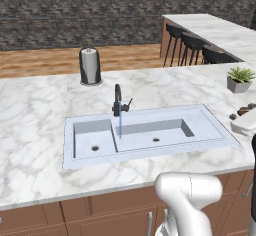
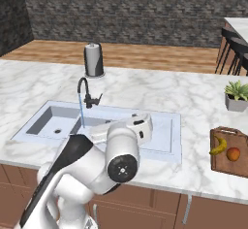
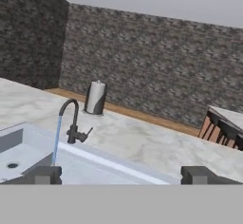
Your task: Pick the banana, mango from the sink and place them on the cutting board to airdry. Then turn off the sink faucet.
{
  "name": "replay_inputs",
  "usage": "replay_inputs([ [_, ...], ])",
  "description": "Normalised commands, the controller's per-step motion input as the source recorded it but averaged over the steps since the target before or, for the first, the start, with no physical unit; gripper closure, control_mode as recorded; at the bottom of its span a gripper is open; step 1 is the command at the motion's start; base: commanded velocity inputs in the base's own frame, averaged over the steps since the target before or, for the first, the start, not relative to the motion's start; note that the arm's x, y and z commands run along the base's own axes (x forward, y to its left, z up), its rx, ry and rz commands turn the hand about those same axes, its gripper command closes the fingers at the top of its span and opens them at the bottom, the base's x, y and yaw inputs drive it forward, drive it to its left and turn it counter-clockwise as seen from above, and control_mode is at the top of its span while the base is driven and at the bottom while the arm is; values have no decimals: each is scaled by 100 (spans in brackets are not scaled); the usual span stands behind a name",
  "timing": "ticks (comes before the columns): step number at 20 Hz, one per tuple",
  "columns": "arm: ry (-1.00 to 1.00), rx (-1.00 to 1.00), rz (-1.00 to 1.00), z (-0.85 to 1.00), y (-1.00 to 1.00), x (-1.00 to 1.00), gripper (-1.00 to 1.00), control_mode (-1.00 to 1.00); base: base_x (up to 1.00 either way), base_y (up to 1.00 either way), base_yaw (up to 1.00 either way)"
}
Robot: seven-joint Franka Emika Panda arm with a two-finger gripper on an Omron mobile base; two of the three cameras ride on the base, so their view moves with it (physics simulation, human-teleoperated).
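Gripper (image 3: 121, 174) apparently open, near sink (image 3: 28, 147)

the white arm (image 2: 92, 167) rises from the 7 o'clock corner of the right base view, folds at a bulky elbow with a round dark-capped joint, and reaches its hand toward 1 o'clock. in the left base view its rounded white shoulder sits at 5 o'clock. in the hand view the gripper (image 3: 121, 175) has its jaws spread wide, the two dark fingertips (image 3: 43, 174) standing at 8 and 4 o'clock with nothing between them.
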Motion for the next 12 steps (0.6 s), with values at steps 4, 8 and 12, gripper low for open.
replay_inputs([
  [4, -25, 0, 0, -15, 62, -30, -100, -100, 0, 0, 0],
  [8, -11, 1, -3, 3, 52, 0, -100, -100, 0, 0, 0],
  [12, 4, 2, 0, 2, 49, 8, -100, -100, 0, 0, 0],
])
